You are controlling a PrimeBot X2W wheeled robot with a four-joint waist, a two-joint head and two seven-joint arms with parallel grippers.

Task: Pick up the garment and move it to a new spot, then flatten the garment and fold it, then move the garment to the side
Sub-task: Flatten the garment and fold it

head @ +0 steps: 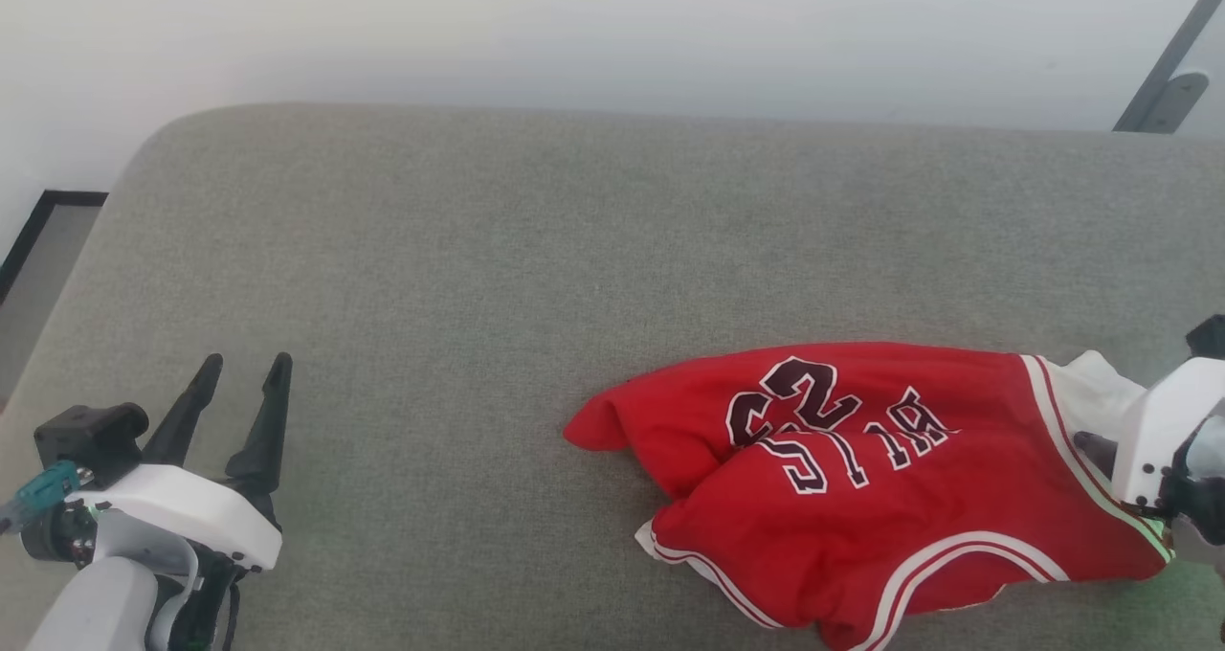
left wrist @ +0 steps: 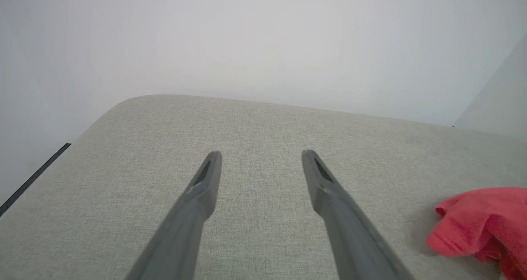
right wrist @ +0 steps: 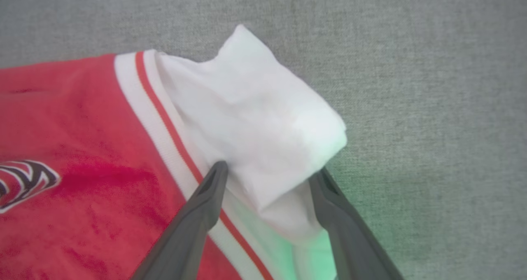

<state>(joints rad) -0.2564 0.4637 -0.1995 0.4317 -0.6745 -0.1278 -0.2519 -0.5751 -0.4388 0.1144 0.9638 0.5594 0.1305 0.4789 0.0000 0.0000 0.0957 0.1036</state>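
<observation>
The garment point(head: 861, 498), a red jersey with black white-outlined lettering and striped trim, lies crumpled on the right of the grey cushion point(head: 478, 249). Its red edge point(left wrist: 486, 222) shows at the lower right of the left wrist view. My right gripper point(right wrist: 269, 169) is open over the garment's right end, its two fingers standing either side of the bunched white sleeve point(right wrist: 247, 107), beside the striped trim. In the head view the right wrist point(head: 1168, 440) covers that sleeve end. My left gripper point(head: 247, 359) hovers open and empty over bare cushion at the lower left, far from the garment point(left wrist: 261, 154).
The cushion's rounded far edge meets a pale wall point(head: 612, 29). Floor with a dark skirting strip point(head: 38, 220) lies off the left side. A grey metal bracket point(head: 1163, 86) stands at the upper right. Bare cushion stretches left of and behind the garment.
</observation>
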